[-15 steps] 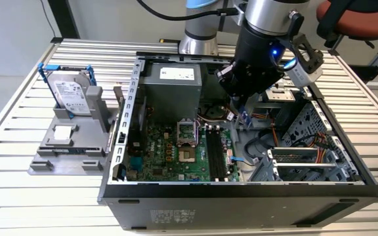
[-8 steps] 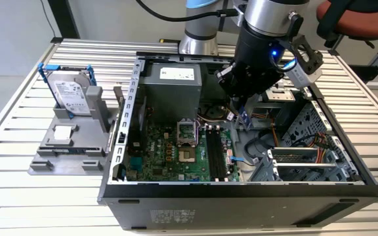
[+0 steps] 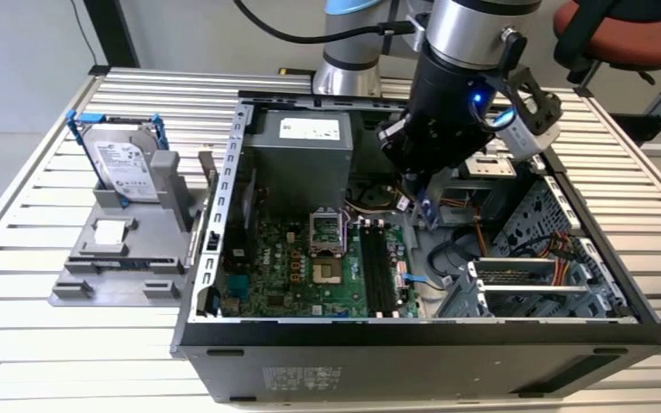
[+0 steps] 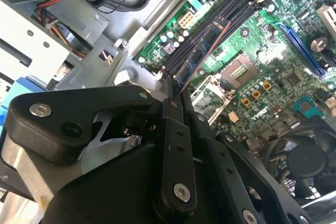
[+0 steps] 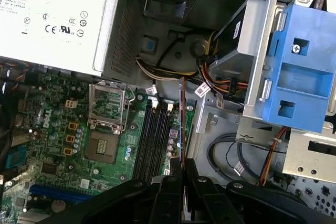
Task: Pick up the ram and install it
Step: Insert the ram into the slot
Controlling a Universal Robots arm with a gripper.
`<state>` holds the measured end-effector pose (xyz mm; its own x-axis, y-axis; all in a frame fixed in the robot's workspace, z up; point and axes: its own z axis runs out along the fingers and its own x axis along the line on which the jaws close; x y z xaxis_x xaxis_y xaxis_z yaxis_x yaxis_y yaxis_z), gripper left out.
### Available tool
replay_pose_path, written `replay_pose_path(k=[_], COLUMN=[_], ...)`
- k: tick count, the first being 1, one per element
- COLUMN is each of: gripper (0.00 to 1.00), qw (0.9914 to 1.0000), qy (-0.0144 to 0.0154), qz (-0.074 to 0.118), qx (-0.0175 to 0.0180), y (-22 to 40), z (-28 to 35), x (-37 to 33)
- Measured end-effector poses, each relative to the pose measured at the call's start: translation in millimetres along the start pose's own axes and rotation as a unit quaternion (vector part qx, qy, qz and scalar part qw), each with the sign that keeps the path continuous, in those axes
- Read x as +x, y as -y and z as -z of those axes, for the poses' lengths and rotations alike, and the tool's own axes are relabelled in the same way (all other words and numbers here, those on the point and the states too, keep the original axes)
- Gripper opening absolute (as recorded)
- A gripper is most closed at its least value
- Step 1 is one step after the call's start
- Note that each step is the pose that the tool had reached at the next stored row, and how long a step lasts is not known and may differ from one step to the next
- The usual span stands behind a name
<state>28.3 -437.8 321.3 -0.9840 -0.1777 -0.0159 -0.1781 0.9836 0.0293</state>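
You've got the case (image 3: 423,340) lying open on the table (image 3: 32,361), and your arm (image 3: 468,52) reaches down into it over the motherboard (image 3: 296,267). In both wrist views your gripper (image 4: 176,97) (image 5: 182,167) is clamped on the ram (image 4: 207,51) (image 5: 181,124) — pinched near its middle, held edge-on just above the black slots (image 5: 155,140), on the side nearer the drive cage.
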Motion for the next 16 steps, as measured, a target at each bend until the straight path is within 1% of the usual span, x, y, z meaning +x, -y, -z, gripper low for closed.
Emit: replay_pose_path(k=[6, 16], gripper=[0.0, 0.0], qw=[1.0, 1.0], qy=[0.0, -0.0002], qz=[0.0, 0.0], qx=[0.0001, 0.0], y=[0.1, 0.1], z=[-3.7, -3.8], x=[0.1, 0.1])
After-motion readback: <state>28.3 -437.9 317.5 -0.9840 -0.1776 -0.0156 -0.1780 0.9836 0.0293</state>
